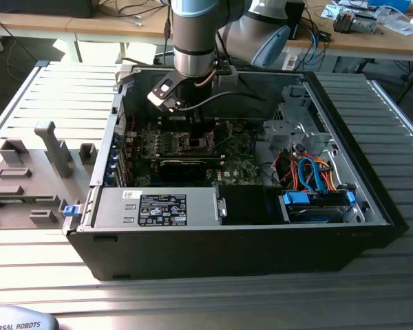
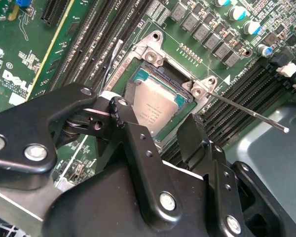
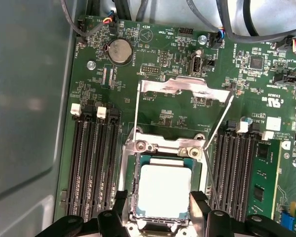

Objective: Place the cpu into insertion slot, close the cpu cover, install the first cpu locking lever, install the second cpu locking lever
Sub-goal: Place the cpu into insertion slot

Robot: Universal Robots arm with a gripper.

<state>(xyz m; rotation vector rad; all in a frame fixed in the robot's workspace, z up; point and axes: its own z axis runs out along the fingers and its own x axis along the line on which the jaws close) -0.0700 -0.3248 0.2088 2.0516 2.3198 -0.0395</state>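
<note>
The open computer case (image 1: 193, 254) lies on the ribbed surface (image 1: 48, 89) with the motherboard facing up, so the arm (image 1: 196, 41) can reach straight down into it.

In the first wrist view, the hand (image 3: 158, 200) hangs low over the socket (image 3: 134, 207).

- **Memory slots (image 3: 96, 163):** one bank lies outboard of one finger.
- **Locking lever (image 3: 137, 113):** released and raised beyond the fingertips.
- **Cpu (image 3: 164, 190):** rests flat in the socket, between the fingers (image 3: 121, 207). The fingers are spread slightly wider than the chip and appear not to clamp it, so the hand is judged open.
- **Cpu cover (image 3: 185, 88):** swung back on its hinge beyond the fingertips, which leaves the socket accessible. It is not yet closed.
- **Second locking lever (image 3: 219, 123):** also released.
- **Second memory bank (image 3: 232, 163):** lies outboard of the opposite finger.
</note>
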